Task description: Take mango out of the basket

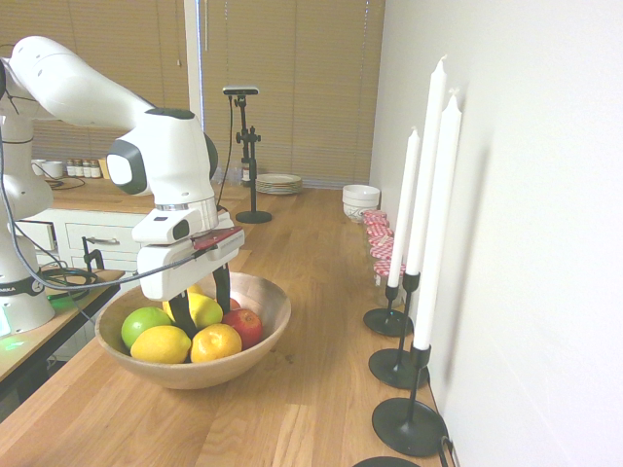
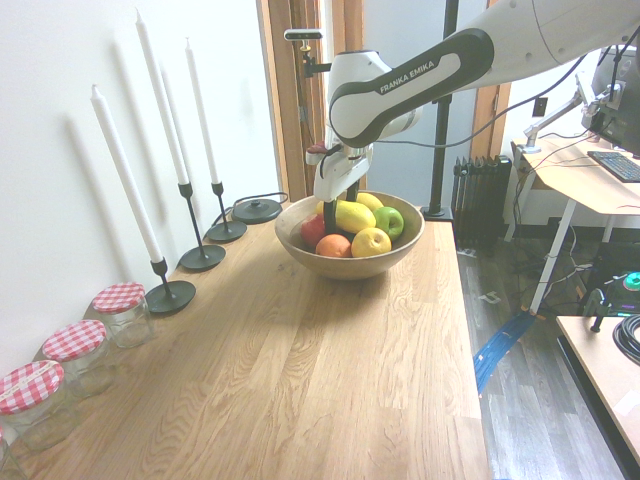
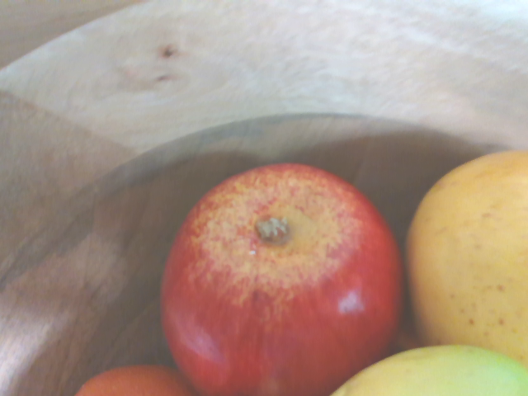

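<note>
I see the gripper pointing straight down into the basket, its two black fingers spread apart, one on each side of the mango; from here they straddle it, though I cannot tell whether they touch it. The mango lies in the basket on top of the other fruit, yellow with a green tinge. Around it I make out a green apple, a lemon, an orange fruit and a red apple. In the wrist view the red apple fills the middle, stem up, against the basket's inner wall.

The only writing I can read is "FRANKA EMIKA" in white letters along the arm's dark band in the second exterior view.

The basket stands on a long wooden countertop that runs along a white wall. By the wall stand three tall white candles in black holders, and further along there are glass jars with red-checked lids. At the far end, in the first exterior view, I see stacked white bowls and a pile of plates before wooden blinds. The second exterior view shows a desk to one side.
</note>
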`<act>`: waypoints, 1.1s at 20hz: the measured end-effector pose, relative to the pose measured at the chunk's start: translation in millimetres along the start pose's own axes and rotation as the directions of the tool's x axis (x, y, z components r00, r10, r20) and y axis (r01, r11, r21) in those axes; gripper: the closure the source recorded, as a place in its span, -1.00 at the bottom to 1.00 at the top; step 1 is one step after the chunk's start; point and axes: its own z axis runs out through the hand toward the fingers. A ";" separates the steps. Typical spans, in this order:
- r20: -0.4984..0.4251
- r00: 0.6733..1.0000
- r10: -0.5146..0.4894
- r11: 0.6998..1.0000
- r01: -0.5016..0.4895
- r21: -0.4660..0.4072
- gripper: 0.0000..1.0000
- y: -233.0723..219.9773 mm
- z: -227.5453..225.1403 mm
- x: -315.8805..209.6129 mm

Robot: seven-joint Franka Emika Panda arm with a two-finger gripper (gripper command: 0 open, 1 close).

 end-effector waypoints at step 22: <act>-0.001 1.000 0.002 1.000 -0.002 0.001 1.00 -2.0 -10.0 -2.9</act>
